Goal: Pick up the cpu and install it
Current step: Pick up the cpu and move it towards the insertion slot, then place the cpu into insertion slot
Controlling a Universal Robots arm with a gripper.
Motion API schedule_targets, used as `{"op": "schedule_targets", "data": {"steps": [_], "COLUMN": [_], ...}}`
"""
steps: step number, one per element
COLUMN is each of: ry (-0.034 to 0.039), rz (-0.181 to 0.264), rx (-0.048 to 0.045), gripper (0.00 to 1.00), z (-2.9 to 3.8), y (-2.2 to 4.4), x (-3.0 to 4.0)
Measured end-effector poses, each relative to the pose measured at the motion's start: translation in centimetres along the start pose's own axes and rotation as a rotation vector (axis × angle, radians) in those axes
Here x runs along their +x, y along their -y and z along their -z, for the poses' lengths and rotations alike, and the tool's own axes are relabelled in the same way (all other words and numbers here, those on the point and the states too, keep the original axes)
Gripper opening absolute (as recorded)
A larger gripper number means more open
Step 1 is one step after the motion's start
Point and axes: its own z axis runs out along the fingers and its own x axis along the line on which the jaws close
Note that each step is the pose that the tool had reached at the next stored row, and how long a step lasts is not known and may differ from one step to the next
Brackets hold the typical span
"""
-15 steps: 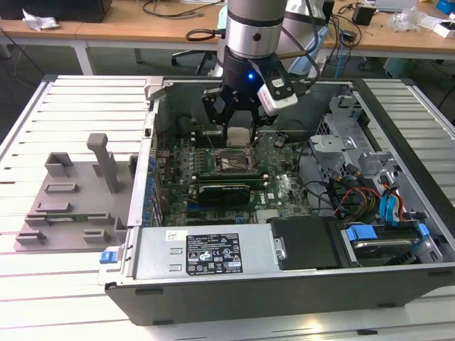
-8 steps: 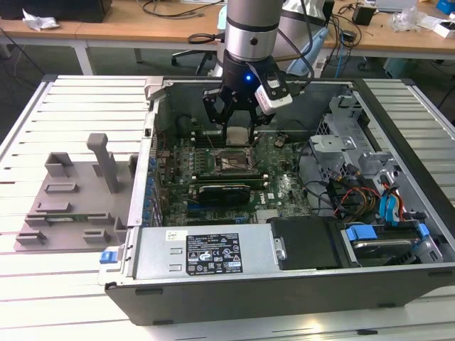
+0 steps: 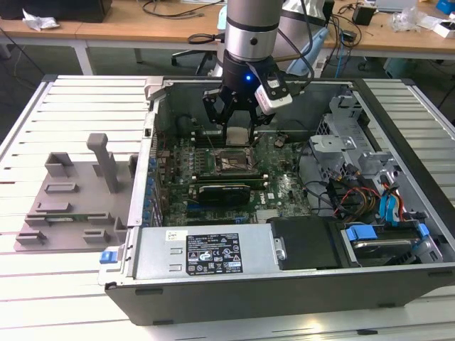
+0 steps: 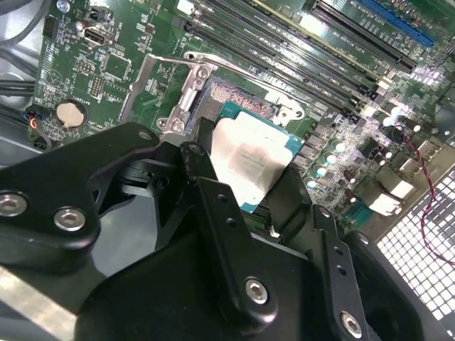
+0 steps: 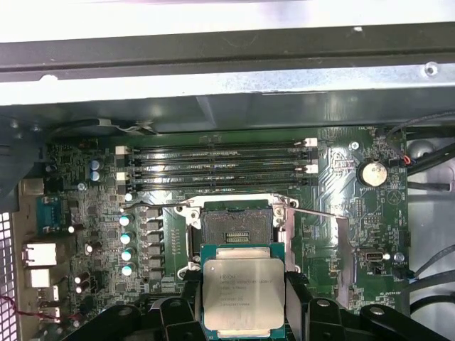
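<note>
Exterior view: high, well back off the bench's (image 3: 71,106) near edge, slanting down on the whole PC case (image 3: 249,298); both wrist views: close over the motherboard (image 5: 341,192), facing down past the fingers (image 4: 213,213), sharing socket (image 5: 234,226) & cpu (image 5: 244,291).

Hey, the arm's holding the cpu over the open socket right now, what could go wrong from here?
1. The cpu is clamped by its edges in the end effector above the open socket. If it goes down shifted or tilted, the socket contacts might bend.
2. The opened retention frame lies right beside the socket, so the fingers might strike it on the way down.
</note>
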Motion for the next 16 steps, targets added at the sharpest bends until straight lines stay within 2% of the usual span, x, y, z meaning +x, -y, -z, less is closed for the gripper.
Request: {"op": "schedule_targets", "data": {"steps": [16], "ry": [-0.0002], "rz": [-0.012], "rx": [-0.0002], "gripper": [0.55], "z": [0.0], "y": [0.0], "x": [0.0]}}
